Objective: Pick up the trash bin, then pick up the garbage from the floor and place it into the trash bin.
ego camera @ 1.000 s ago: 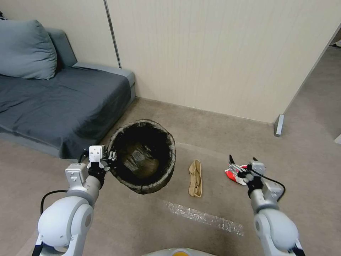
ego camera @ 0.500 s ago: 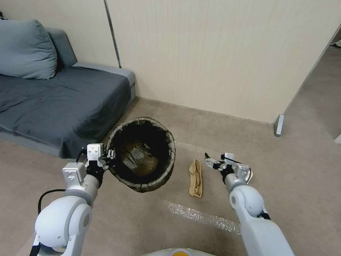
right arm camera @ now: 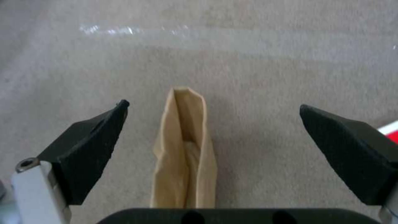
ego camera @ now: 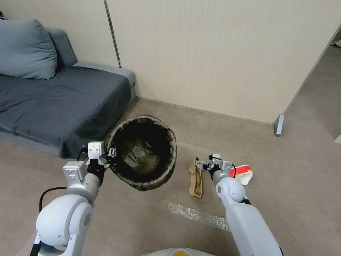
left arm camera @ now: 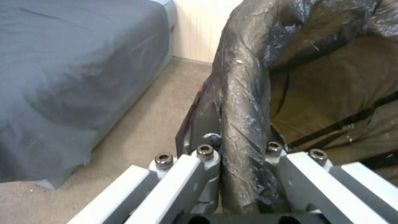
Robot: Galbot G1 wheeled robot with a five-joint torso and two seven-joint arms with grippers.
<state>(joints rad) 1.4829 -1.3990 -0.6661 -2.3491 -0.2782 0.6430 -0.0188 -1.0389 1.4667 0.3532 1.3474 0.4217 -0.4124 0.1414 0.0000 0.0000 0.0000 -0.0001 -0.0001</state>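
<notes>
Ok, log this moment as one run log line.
left pincer: shut on trash bin rim | right pincer: open above brown paper bag | red-and-white carton: on floor

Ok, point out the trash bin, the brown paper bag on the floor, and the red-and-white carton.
trash bin (ego camera: 169, 142): head view, right side of its liner-covered rim.
brown paper bag (right arm camera: 185, 155): right wrist view, middle of the bag.
red-and-white carton (ego camera: 243, 172): head view, its visible middle.
</notes>
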